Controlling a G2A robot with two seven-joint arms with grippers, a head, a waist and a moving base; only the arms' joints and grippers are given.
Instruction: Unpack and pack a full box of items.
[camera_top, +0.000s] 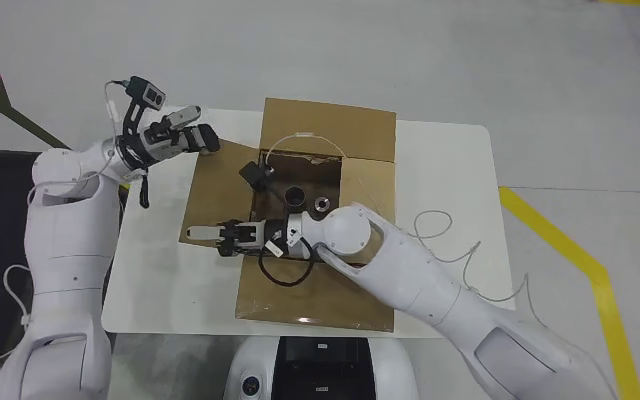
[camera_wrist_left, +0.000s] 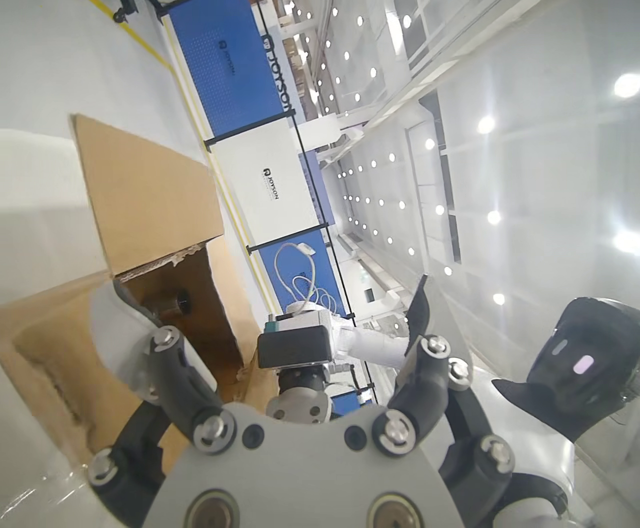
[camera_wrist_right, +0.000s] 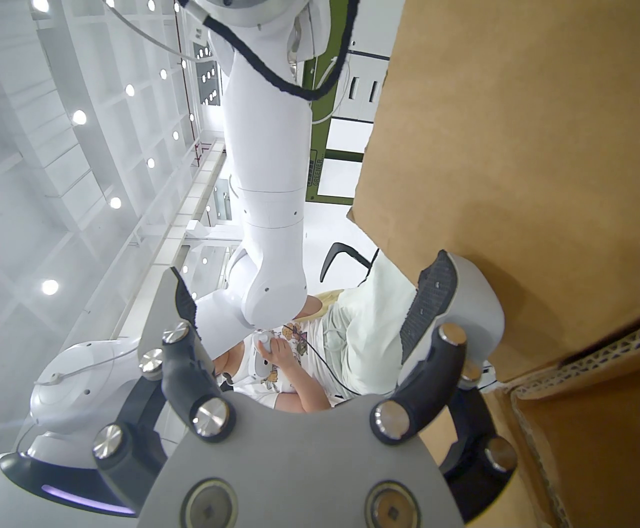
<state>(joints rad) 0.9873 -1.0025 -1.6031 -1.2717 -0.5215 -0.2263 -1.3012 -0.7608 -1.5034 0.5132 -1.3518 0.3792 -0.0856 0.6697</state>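
An open cardboard box (camera_top: 300, 290) stands on the white table (camera_top: 450, 180) with its flaps spread. Inside lie dark round parts (camera_top: 296, 194). My left gripper (camera_top: 192, 136) is at the far corner of the left flap (camera_top: 215, 190). It is open (camera_wrist_left: 270, 315), with one finger (camera_wrist_left: 112, 320) against the cardboard (camera_wrist_left: 150, 200). My right arm crosses the box, and its gripper (camera_top: 213, 236) is at the left flap's outer edge. That gripper is open too (camera_wrist_right: 305, 300), and one pad (camera_wrist_right: 430, 295) lies beside the brown flap (camera_wrist_right: 500, 150).
A thin white cable (camera_top: 310, 138) arcs over the far flap (camera_top: 330, 120). Another white cable (camera_top: 450, 240) trails over the table's right side. Bare table lies left of the box (camera_top: 150, 260). A yellow floor line (camera_top: 570, 250) runs at the right.
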